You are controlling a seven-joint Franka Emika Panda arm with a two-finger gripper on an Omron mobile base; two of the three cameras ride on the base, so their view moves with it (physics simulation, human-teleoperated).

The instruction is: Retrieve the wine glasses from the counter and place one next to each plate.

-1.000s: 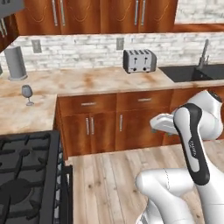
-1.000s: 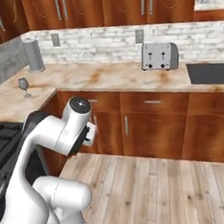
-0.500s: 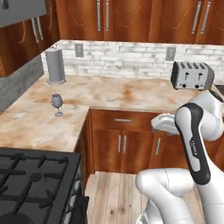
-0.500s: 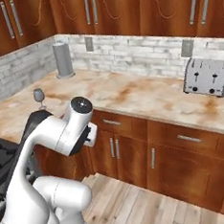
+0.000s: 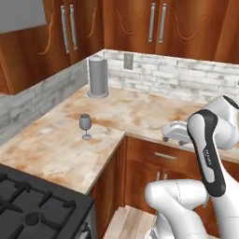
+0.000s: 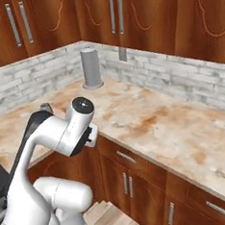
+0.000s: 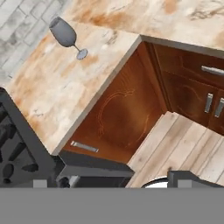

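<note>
The hand (image 5: 169,132) hangs folded in close to the robot's body, out over the floor in front of the cabinets and level with the counter (image 5: 56,149) edge; it carries nothing, and its fingers stand spread apart

From there the nearest task thing is one wine glass (image 5: 85,125), standing upright on its round foot on the counter's left run, well apart from the hand and back from the front edge, near the inside corner. The hand view finds the same glass (image 7: 66,35) at its upper left, tilted only because the camera is rolled

The glass looks light, rigid and breakable, and its smooth bowl is likely to slip under a hard pinch. The thin stem seems too weak to bear a squeeze, so the safer hold is probably across the lower bowl, or just under it where the stem meets the bowl, with gentle force. Its small foot means a sideways nudge could topple it

Bare stone lies around the glass, so nothing crowds a reach from the front. Farther back, the tall grey cylinder (image 5: 98,77) stands against the whitish brick backsplash (image 5: 158,74), well clear. The black stove grates (image 5: 32,205) sit at the counter's near left end, and the counter edge and cabinet fronts (image 7: 127,118) lie between hand and glass
</note>
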